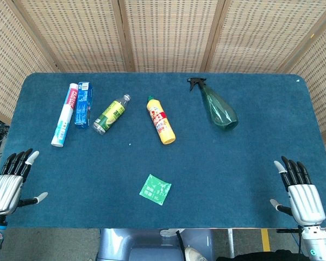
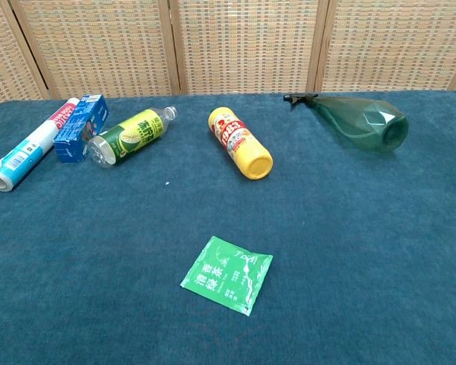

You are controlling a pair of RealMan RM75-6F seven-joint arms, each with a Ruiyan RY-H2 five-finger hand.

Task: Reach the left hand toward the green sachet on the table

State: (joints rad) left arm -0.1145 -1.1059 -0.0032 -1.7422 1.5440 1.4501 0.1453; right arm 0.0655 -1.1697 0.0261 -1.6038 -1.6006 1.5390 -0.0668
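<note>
A flat green sachet (image 1: 155,189) (image 2: 227,274) with white print lies on the blue tablecloth near the front edge, about mid-table. My left hand (image 1: 10,182) hovers at the table's front left corner, far to the left of the sachet, fingers spread and holding nothing. At the front right corner my right hand (image 1: 299,190) is likewise spread and empty. Neither hand appears in the chest view.
Along the back lie a white tube (image 1: 64,114), a blue box (image 1: 82,104), a green-labelled clear bottle (image 1: 111,115), a yellow bottle with red print (image 1: 161,120) and a green spray bottle (image 1: 217,106). Woven screens stand behind the table (image 1: 250,163).
</note>
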